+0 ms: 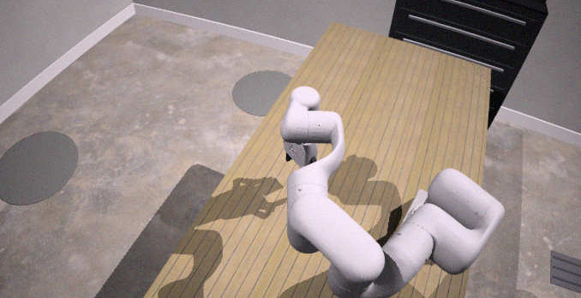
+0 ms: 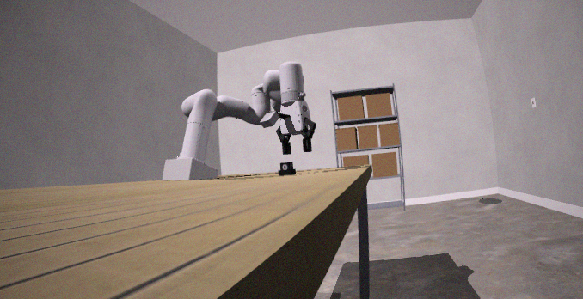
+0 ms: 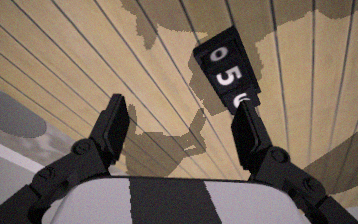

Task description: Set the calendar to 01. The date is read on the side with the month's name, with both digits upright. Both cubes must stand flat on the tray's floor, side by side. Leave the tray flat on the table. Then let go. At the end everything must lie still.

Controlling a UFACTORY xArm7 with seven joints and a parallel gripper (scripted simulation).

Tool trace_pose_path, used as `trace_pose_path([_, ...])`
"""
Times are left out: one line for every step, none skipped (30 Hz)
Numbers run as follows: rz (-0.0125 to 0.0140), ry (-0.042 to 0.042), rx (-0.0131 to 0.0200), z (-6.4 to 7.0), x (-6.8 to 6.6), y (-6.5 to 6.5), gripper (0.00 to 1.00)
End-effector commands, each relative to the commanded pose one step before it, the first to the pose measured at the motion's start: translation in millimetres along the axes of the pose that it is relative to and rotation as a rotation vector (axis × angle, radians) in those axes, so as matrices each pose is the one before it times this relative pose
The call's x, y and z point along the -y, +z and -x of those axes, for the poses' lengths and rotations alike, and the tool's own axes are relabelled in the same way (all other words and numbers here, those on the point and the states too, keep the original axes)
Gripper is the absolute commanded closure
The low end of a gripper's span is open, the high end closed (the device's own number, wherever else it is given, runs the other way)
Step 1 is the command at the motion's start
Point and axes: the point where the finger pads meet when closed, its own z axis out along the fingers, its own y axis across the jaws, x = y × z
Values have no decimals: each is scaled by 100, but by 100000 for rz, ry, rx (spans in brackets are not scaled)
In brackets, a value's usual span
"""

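The black calendar point(image 3: 226, 70) point(image 2: 288, 170) stands on the wooden table point(image 1: 407, 99) point(image 2: 129, 211) point(image 3: 70, 55). In the wrist view two white digits, 0 and 5, show on it, and a third white mark is partly hidden behind my right finger. I cannot tell the tray from the cubes. My gripper point(image 3: 181, 110) point(image 2: 296, 144) point(image 1: 301, 158) is open and empty. It hangs a little above the calendar, which lies just ahead of the right fingertip. In the top view the arm hides the calendar.
The table's long left edge point(image 1: 240, 151) runs close to the gripper. The arm's base point(image 2: 189, 170) stands at the table's near end. A black drawer cabinet point(image 1: 471, 22) stands beyond the far end. A shelf with boxes point(image 2: 367, 134) stands by the wall.
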Motion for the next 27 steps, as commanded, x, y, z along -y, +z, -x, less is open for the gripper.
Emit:
trace_pose_path([-355, 18, 116, 19, 83, -149, 0])
trace_pose_path([0, 0, 0, 0, 0, 0, 0])
trace_pose_path([0, 0, 0, 0, 0, 0, 0])
trace_pose_path([0, 0, 0, 0, 0, 0, 0])
trace_pose_path([0, 0, 0, 0, 0, 0, 0])
trace_pose_path([0, 0, 0, 0, 0, 0, 0])
trace_pose_path([0, 0, 0, 0, 0, 0, 0])
trace_pose_path([0, 0, 0, 0, 0, 0, 0])
trace_pose_path([0, 0, 0, 0, 0, 0, 0])
trace_pose_path([0, 0, 0, 0, 0, 0, 0])
trace_pose_path([0, 0, 0, 0, 0, 0, 0])
trace_pose_path([0, 0, 0, 0, 0, 0, 0])
trace_pose_path([0, 0, 0, 0, 0, 0, 0])
trace_pose_path([0, 0, 0, 0, 0, 0, 0])
trace_pose_path([0, 0, 0, 0, 0, 0, 0])
trace_pose_path([0, 0, 0, 0, 0, 0, 0])
trace_pose_path([0, 0, 0, 0, 0, 0, 0])
trace_pose_path([0, 0, 0, 0, 0, 0, 0])
trace_pose_path([0, 0, 0, 0, 0, 0, 0])
trace_pose_path([0, 0, 0, 0, 0, 0, 0])
trace_pose_path([0, 0, 0, 0, 0, 0, 0])
trace_pose_path([0, 0, 0, 0, 0, 0, 0])
trace_pose_path([0, 0, 0, 0, 0, 0, 0])
trace_pose_path([0, 98, 0, 1, -1, 0, 0])
trace_pose_path([0, 598, 0, 9, -3, 1, 0])
trace_pose_path([0, 1383, -1, 21, -8, 2, 0])
trace_pose_path([0, 2251, -1, 34, -13, 3, 0])
